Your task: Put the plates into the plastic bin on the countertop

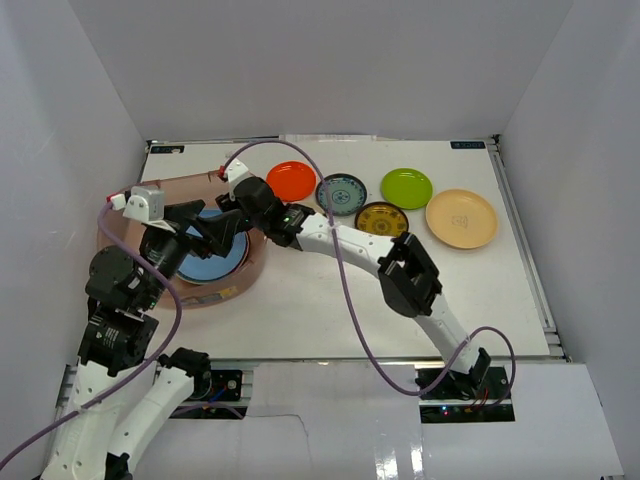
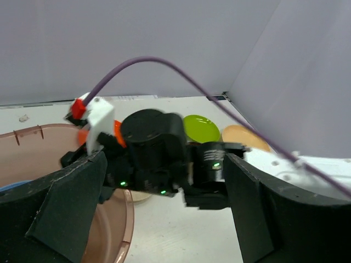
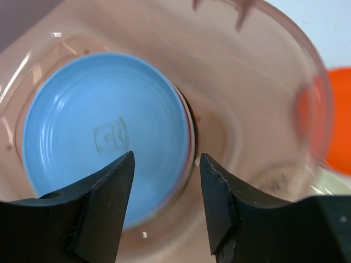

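Releasing step, apparently: right gripper [image 3: 165, 159] over plastic bin [image 3: 247, 82], jaws parted, holding nothing; light blue plate [image 3: 104, 137] lies inside. Next: lift clear, fetch another plate [image 1: 291, 180].

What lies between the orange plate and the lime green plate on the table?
The blue-patterned plate lies there, touching neither; the top external view shows it.

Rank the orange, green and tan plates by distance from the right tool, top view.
1. Orange plate: nearest the right tool, just right of the bin.
2. Green plate: back row, farther right.
3. Tan plate: farthest, at the right end.
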